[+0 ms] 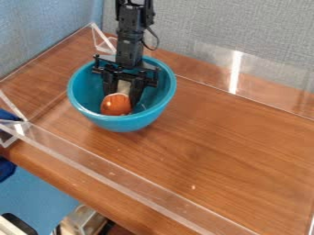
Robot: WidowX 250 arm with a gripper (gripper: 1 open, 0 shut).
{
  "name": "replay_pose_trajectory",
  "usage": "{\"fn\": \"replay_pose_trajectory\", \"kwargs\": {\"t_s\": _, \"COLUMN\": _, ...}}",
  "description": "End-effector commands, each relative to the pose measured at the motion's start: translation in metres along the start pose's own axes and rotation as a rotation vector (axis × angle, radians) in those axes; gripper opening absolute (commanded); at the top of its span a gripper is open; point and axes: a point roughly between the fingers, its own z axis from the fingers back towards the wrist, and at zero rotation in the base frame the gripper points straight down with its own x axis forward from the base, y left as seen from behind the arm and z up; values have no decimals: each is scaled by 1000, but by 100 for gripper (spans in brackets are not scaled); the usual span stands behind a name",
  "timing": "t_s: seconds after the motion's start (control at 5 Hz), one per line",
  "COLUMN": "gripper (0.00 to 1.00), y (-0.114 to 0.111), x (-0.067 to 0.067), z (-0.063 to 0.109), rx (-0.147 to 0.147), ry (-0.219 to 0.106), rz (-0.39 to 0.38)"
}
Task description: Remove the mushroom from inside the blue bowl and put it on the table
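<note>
The blue bowl [88, 103] stands at the back left of the wooden table [208, 138]. Inside it lies the mushroom [116, 104], its reddish-brown cap showing. My black gripper [123, 93] reaches straight down into the bowl from above. Its fingers are closed around the mushroom, one on each side of the stem. The mushroom's stem is visible.
Low clear acrylic walls [263, 78] border the tabletop on all sides. A grey textured wall rises behind the bowl. The wide stretch of wood to the right of and in front of the bowl holds no objects.
</note>
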Motion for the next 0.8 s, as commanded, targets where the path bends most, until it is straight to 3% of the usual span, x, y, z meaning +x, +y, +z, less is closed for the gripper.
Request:
{"fn": "replay_pose_trajectory", "kwargs": {"t_s": 0.0, "gripper": 0, "y": 3, "x": 7, "z": 17, "rx": -8, "ry": -64, "rz": 12}}
{"fn": "replay_pose_trajectory", "kwargs": {"t_s": 0.6, "gripper": 0, "y": 2, "x": 7, "z": 17, "rx": -11, "ry": -69, "rz": 16}}
